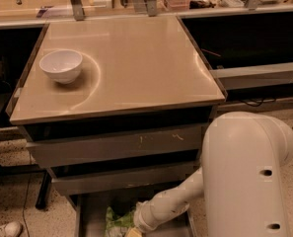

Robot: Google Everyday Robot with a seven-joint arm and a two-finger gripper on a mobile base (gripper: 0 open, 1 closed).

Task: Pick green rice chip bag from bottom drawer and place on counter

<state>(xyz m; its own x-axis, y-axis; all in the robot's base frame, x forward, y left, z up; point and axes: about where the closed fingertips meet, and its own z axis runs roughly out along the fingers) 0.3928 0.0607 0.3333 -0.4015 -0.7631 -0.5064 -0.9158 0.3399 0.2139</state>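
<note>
**Gripper down in the bottom drawer, bag at its side**

We see the gripper [135,229] low in the bottom drawer [89,215], right at the lower edge of the camera view, which cuts most of it off. We cannot tell how it is set, wide or narrow, or whether it holds anything. The white arm [247,177] fills the 4 o'clock part of the view, and its slimmer forearm slants down toward 7 o'clock into the pulled-out drawer.

The green rice chip bag [117,221] lies on the drawer's flat grey bottom. From the gripper it sits at about 9 to 10 o'clock, just beside the end of the wrist; we cannot tell whether the two touch. Its crinkled light-green foil shows pale patches, and its lower part runs out of view.

Above the open tray, the two upper drawers [116,147] are pushed in, their grey fronts scuffed. The counter [136,58] tops the cabinet, glossy beige with a thin metal edge. On it a white bowl [61,65] stands upright toward 10 o'clock, well apart from the bag and the gripper. Down at 8 o'clock, on the speckled floor [18,201], a pale shoe [5,229] pokes into view.
</note>
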